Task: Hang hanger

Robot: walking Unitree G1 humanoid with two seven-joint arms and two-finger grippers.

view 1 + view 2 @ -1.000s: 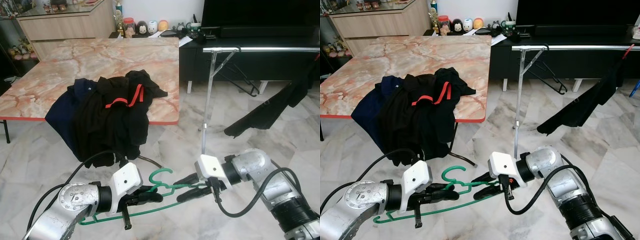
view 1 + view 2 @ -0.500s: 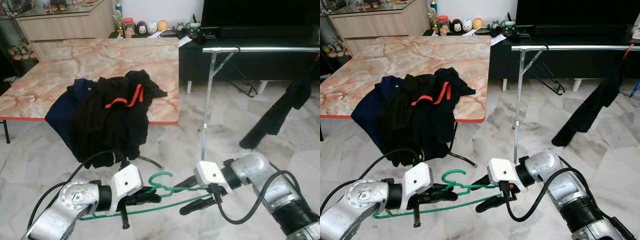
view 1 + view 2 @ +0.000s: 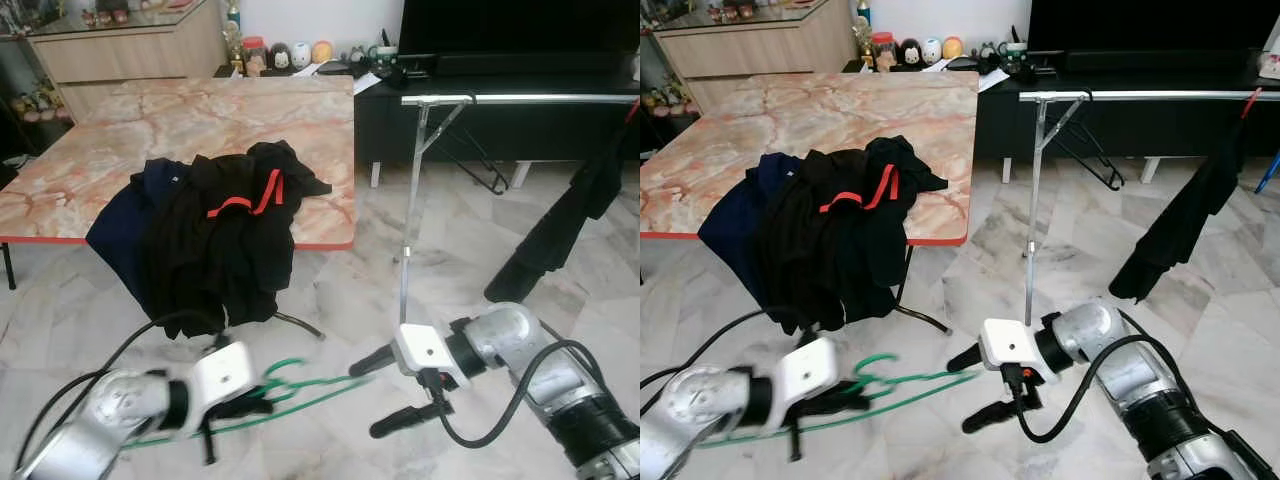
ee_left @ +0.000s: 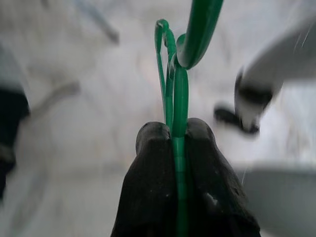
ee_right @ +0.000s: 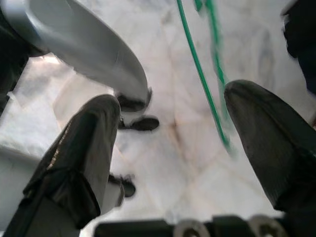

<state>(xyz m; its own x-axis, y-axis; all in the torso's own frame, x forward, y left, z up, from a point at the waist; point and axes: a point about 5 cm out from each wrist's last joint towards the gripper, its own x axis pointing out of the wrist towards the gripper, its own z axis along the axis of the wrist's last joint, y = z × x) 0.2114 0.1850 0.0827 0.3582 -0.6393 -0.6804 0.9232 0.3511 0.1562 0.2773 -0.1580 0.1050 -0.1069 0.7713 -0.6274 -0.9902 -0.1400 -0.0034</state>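
A green wire hanger (image 3: 300, 386) hangs low over the marble floor, held level. My left gripper (image 3: 246, 405) is shut on it just below the hook; in the left wrist view the green wire (image 4: 178, 148) is pinched between both black fingers (image 4: 153, 187). My right gripper (image 3: 386, 392) stands open just right of the hanger's end. In the right wrist view its fingers (image 5: 89, 143) are spread wide, and the green wire (image 5: 202, 84) runs past the gap without touching them. The silver clothes rail (image 3: 520, 98) stands behind on its pole (image 3: 410, 230).
A black garment (image 3: 560, 230) and a black hanger (image 3: 490, 170) hang on the rail. A marble-topped table (image 3: 150, 130) at left carries a pile of dark clothes (image 3: 210, 230) drooping over its front edge. A dark TV console stands behind the rail.
My right gripper has opened and let go of the hanger. My left arm has swung down and to the left with the hanger and is blurred.
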